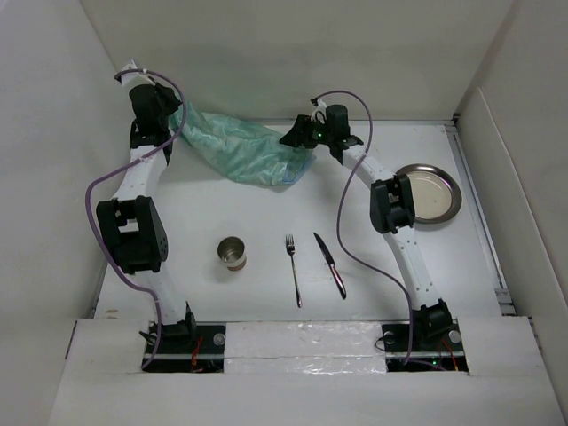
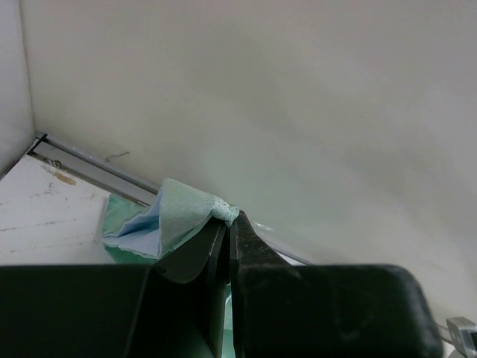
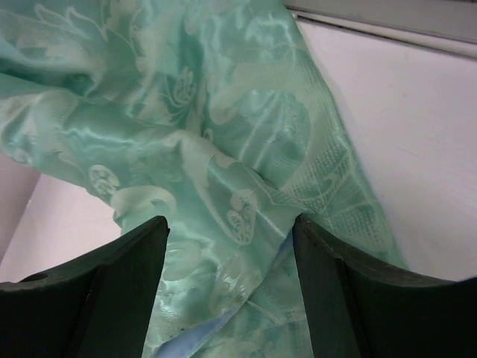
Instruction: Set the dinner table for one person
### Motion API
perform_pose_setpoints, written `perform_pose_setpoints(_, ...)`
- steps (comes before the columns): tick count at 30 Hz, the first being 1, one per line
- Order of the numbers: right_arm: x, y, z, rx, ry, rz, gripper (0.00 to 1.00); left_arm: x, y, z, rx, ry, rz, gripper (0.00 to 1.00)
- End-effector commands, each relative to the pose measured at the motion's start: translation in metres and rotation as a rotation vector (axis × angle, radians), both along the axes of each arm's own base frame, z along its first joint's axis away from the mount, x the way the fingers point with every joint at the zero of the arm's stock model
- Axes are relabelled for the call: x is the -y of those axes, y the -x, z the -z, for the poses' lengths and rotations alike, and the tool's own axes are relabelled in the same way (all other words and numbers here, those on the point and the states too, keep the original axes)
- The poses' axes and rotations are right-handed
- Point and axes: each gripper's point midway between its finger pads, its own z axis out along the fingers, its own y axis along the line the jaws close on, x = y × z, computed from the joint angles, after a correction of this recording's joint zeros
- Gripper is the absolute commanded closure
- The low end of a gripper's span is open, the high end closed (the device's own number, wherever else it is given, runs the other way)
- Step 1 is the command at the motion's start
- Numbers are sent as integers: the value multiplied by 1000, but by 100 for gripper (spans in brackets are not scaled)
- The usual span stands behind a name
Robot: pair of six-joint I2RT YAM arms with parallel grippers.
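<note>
My left gripper (image 2: pixel 228 226) clamps a corner of the green patterned cloth (image 1: pixel 241 149); my right gripper (image 3: pixel 231 237), jaws apart, straddles the opposite end, probably to stretch it flat.

dinner table (image 1: pixel 204 209): large, flat, matte white rectangle, lying level, hemmed by upright white panels (image 1: pixel 293 53)

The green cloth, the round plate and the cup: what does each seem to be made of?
The green cloth is likely a satin-like woven fabric: glossy, with a floral pattern and soft folds. The plate is probably metal, maybe steel: grey, with a reflecting rim. The cup seems to be metal too, with a shiny grey wall.
</note>
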Motion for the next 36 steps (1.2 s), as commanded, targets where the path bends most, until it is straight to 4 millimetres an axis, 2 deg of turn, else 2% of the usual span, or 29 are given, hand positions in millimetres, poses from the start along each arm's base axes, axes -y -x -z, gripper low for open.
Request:
perform_pose_setpoints(1, -8, -1, -19, 50, -72, -29, 28, 3, 16, -59, 151, -13, 4, 100)
perform_pose_setpoints(3, -9, 0, -16, 41, -80, -36, 28, 2, 17, -61, 155, -13, 2, 100)
perform_pose_setpoints(6, -9, 3, -13, 34, -82, -41, 38, 2, 19, -60, 159, -9, 1, 100)
perform_pose_setpoints(7, -8, 3, -19, 44, -84, -37, 45, 2, 19, -59, 158, -7, 0, 100)
perform_pose_setpoints(9, -13, 6, -19, 46, -83, -38, 49, 2, 20, -60, 161, -6, 0, 100)
perform_pose_setpoints(13, -10, 7, -16, 33, -74, -17, 86, 2, 23, -60, 160, -4, -5, 100)
perform_pose_setpoints(14, -10, 9, -28, 49, -82, -20, 94, 2, 23, -61, 163, -6, -5, 100)
perform_pose_setpoints(15, -5, 6, -47, 108, -110, -16, 99, 2, 25, -63, 167, -6, -6, 100)
perform_pose_setpoints(16, -4, 8, -61, 133, -130, -7, 100, 1, 25, -63, 166, -6, -8, 100)
perform_pose_setpoints(17, 2, 20, -85, 164, -140, 1, 100, 1, 26, -64, 169, -6, -11, 100)
perform_pose_setpoints(18, 5, 23, -109, 218, -151, 12, 100, 1, 27, -68, 177, -2, -12, 100)
perform_pose_setpoints(19, 17, 22, -128, 270, -134, 38, 100, -2, 28, -73, 186, 6, -8, 100)
perform_pose_setpoints(20, 21, 29, -139, 288, -118, 43, 100, 0, 29, -77, 197, 16, 2, 100)
perform_pose_setpoints(21, 36, 39, -194, 368, -123, 69, 100, -4, 32, -83, 210, 27, 0, 100)
perform_pose_setpoints(23, 47, 52, -235, 464, -84, 95, 100, -8, 36, -95, 233, 53, 0, 100)
perform_pose_setpoints(24, 63, 70, -275, 510, -72, 118, 100, -7, 43, -107, 256, 57, 0, 100)
perform_pose_setpoints(25, 71, 76, -293, 565, -38, 144, 100, 1, 46, -112, 265, 60, 39, 100)
perform_pose_setpoints(26, 78, 86, -310, 598, -22, 160, 100, 4, 55, -128, 298, 68, 51, 100)
perform_pose_setpoints(27, 85, 95, -316, 596, 5, 176, 100, 6, 60, -137, 317, 69, 61, 100)
perform_pose_setpoints(28, 98, 115, -354, 675, 13, 213, 100, 13, 66, -146, 332, 70, 94, 100)
perform_pose_setpoints(30, 111, 136, -375, 700, 32, 245, 100, 20, 83, -171, 383, 77, 126, 100)
perform_pose_setpoints(31, 121, 159, -404, 760, 30, 267, 100, 26, 91, -182, 403, 73, 156, 100)
perform_pose_setpoints(33, 138, 176, -420, 776, 46, 317, 100, 34, 106, -204, 425, 61, 196, 100)
perform_pose_setpoints(34, 148, 196, -444, 832, 41, 340, 100, 41, 113, -221, 443, 49, 231, 100)
perform_pose_setpoints(36, 160, 209, -450, 823, 64, 369, 100, 49, 122, -229, 434, 57, 270, 100)
